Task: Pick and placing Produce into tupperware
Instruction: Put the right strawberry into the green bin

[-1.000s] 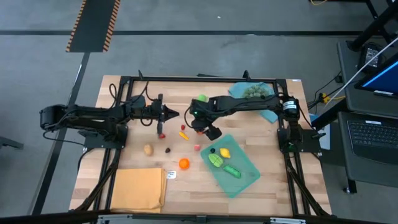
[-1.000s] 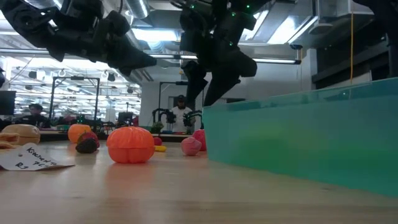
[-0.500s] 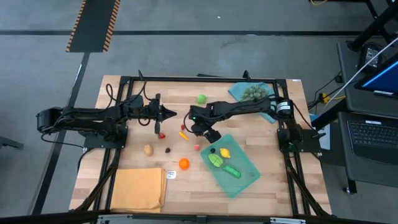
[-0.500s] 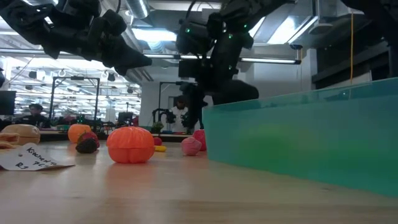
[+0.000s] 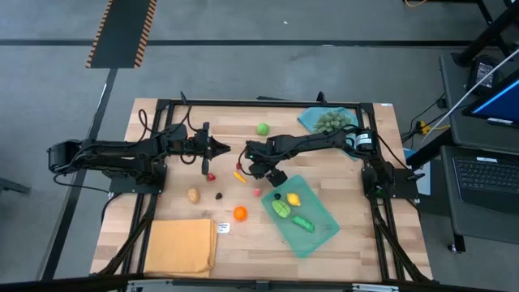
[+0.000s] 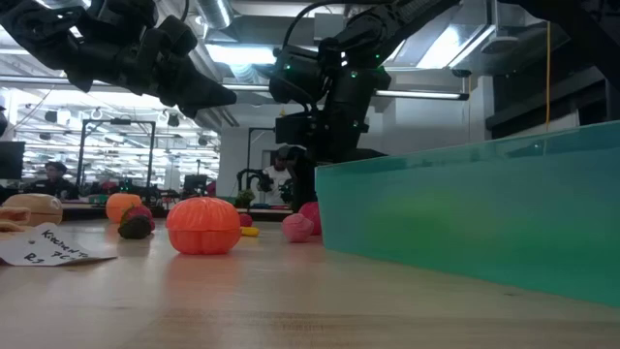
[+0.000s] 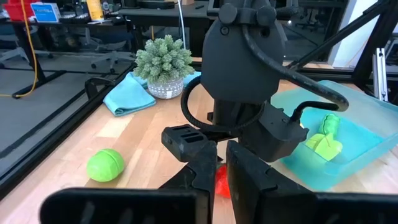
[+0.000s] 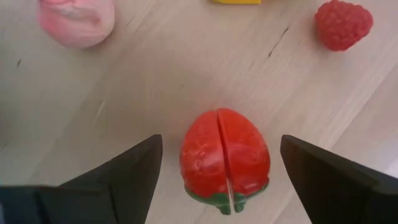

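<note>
Working a wooden bench (image 5: 186,231), my right hand (image 8: 217,163) hung wide open over a strawberry (image 8: 224,159); left hand (image 7: 219,169) was pinched closed, workshop behind.

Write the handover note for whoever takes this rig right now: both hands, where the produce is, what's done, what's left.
Right hand: open, fingers either side of a red strawberry lying on the table, not gripped yet.
Left hand: shut, empty, waiting above the table's left-centre.
Done: four pieces sit in the tupperware, among them a yellow piece and a green one.
Left: the strawberry, orange, tan piece, green ball and other small pieces lie loose on the table.
</note>
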Motion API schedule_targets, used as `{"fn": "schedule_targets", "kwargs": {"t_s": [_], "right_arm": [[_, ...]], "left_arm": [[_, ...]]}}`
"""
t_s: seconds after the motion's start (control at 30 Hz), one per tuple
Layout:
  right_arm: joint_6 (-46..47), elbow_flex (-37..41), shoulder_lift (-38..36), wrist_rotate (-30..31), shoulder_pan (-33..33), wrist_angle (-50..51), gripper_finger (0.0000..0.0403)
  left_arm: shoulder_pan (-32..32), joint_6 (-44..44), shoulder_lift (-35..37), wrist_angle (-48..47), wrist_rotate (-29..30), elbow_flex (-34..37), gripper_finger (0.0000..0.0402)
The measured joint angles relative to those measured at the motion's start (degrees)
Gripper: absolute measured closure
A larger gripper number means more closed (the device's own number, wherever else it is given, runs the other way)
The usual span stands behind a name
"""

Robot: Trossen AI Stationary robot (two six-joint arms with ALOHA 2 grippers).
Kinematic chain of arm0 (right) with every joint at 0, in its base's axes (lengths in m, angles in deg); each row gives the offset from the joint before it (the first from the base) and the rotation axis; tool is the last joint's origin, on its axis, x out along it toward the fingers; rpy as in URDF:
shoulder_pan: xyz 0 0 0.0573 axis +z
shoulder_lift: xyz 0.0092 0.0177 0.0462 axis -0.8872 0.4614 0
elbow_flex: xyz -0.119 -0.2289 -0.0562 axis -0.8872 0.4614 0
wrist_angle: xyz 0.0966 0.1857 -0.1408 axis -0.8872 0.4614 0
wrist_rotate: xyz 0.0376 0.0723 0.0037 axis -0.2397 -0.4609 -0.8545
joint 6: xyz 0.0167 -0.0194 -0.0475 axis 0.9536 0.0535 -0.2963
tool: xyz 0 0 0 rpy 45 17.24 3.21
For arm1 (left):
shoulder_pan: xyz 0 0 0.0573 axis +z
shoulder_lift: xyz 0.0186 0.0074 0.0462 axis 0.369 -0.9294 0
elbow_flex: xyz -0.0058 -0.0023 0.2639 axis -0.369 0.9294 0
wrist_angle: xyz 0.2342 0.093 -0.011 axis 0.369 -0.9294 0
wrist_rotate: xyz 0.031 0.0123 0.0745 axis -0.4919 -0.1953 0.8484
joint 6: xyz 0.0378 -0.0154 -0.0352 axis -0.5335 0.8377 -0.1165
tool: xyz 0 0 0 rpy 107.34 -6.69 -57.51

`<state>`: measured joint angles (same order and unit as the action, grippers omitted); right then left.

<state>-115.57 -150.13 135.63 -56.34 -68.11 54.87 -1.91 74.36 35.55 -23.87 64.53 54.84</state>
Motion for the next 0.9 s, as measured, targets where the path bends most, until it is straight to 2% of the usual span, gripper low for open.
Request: {"fn": "schedule_targets", "kwargs": {"t_s": [0.17, 0.47, 0.8, 0.9], "right_arm": [[0.0, 0.0, 0.0, 0.0, 0.0, 0.0, 0.0093], [0.0, 0.0, 0.0, 0.0, 0.0, -0.1, 0.0144], [1.6, 0.0, 0.0, 1.0, 0.0, -0.2, 0.0217], [1.8, 0.0, 0.0, 2.2, 0.0, -0.4, 0.0226]], "left_arm": [[0.0, -0.1, 0.0, 0.0, 0.0, 0.0, 0.0380], [0.0, -0.1, 0.0, 0.0, 0.0, 0.0, 0.0400], [0.0, -0.1, 0.0, 0.0, 0.0, 0.0, 0.0378], [0.0, -0.1, 0.0, 0.0, 0.0, 0.0, 0.0373]]}}
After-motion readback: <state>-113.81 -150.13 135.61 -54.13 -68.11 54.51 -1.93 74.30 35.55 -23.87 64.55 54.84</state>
